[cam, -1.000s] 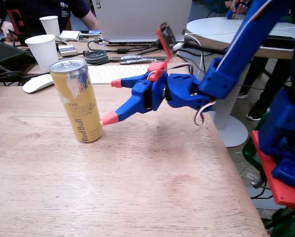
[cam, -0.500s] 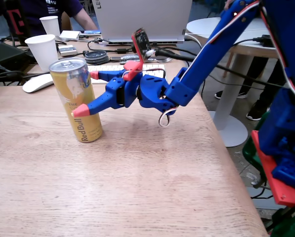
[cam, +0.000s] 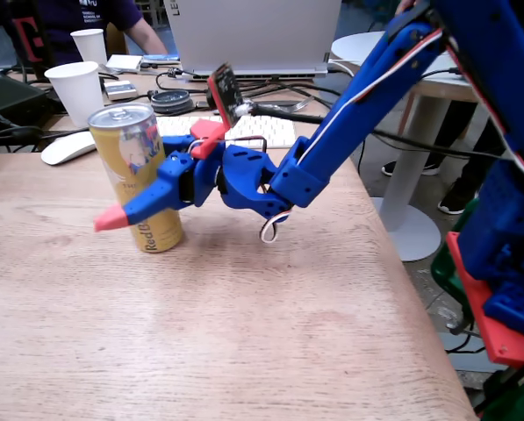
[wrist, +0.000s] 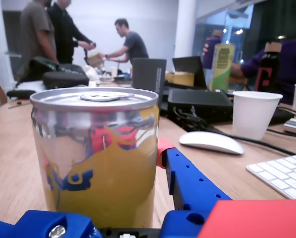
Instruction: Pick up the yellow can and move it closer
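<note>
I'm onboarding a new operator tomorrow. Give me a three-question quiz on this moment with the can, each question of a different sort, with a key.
1. True or false: the yellow can lies on its side on the wooden table.
2. Multiple choice: in the fixed view, the gripper has its jaws
A) high above the can
B) either side of the can
C) around a paper cup
3. Fill in: in the wrist view, the white object lying between the can and the keyboard is a computer ____.

Key:
1. False; it stands upright.
2. B
3. mouse
</note>
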Controlling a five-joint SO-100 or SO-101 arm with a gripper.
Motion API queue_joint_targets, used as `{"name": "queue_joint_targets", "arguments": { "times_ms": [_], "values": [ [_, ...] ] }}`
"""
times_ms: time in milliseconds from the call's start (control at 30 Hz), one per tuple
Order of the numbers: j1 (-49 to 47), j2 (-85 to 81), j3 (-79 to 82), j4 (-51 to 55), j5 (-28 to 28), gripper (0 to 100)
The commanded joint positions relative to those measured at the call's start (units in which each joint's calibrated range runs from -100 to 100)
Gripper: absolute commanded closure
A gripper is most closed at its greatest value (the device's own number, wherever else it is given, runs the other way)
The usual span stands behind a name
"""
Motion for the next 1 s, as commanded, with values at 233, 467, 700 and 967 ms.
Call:
{"name": "queue_joint_targets", "arguments": {
  "times_ms": [233,467,700,967],
  "values": [
    [-0.48,-0.56,-4.36,4.31,0.34,33],
    [-0.65,0.12,-5.96,4.22,0.2,62],
    [-0.65,0.12,-5.11,4.14,0.1,73],
    [-0.82,0.12,-5.02,4.14,0.39,78]
  ]
}}
